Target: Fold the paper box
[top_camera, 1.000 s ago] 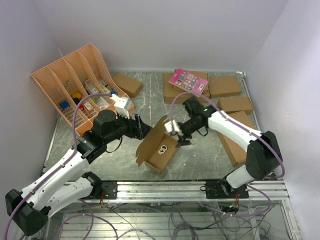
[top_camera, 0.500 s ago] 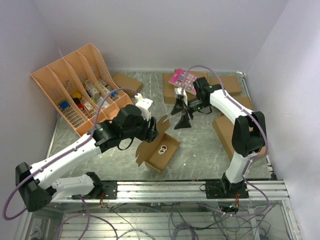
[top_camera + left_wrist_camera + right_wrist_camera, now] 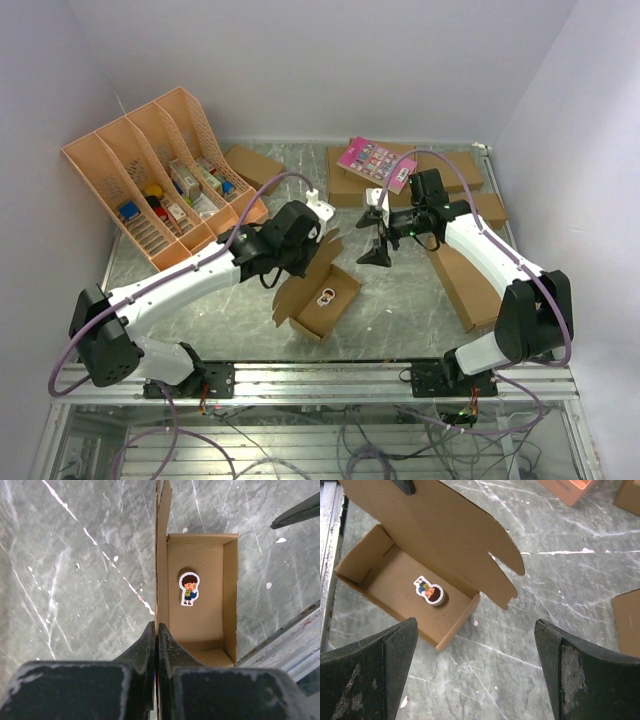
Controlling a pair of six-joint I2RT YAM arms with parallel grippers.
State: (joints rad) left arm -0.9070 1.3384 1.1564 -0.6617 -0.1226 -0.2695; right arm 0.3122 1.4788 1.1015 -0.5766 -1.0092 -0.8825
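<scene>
Now | left gripper (image 3: 156, 630) just clamped on the lid (image 3: 161, 540) of the paper box (image 3: 202, 620) | right gripper (image 3: 476, 630) let go, backed off, jaws wide | lid closing looks next

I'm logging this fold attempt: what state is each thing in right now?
paper box: open tray, lid flap standing up, not yet closed.
left gripper: shut on the box's upright lid flap.
right gripper: open, holding nothing, clear of the box.
cartoon sticker: lying flat inside the box.
pink card: lying on a flat brown box.
file rack: slots holding small items.
</scene>
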